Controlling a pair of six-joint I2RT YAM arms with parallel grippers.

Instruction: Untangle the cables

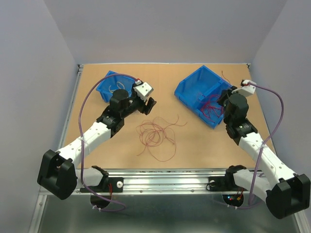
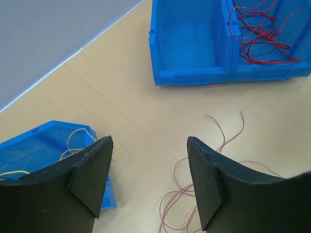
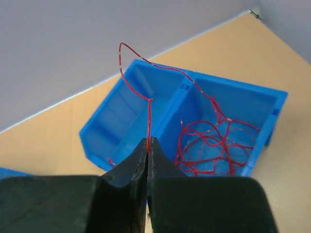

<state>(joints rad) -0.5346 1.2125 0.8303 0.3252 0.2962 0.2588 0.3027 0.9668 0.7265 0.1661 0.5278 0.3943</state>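
A loose tangle of dark red cables (image 1: 155, 133) lies on the table's middle; it also shows in the left wrist view (image 2: 218, 141). My left gripper (image 1: 148, 104) is open and empty (image 2: 148, 143), held above the table between the small blue bin (image 1: 109, 87) and the tangle. Yellow cables (image 2: 73, 141) lie in that small bin. My right gripper (image 1: 224, 97) is shut on one red cable (image 3: 149, 116) that rises from its tips (image 3: 148, 141) over the large blue bin (image 1: 197, 82). More red cables (image 3: 214, 145) lie coiled in that bin's right compartment.
The large bin (image 3: 121, 121) has two compartments; the left one holds almost nothing. One red strand (image 1: 224, 76) hangs past the bin's far side. Grey walls close in the table's back and sides. A metal rail (image 1: 165, 182) runs along the near edge.
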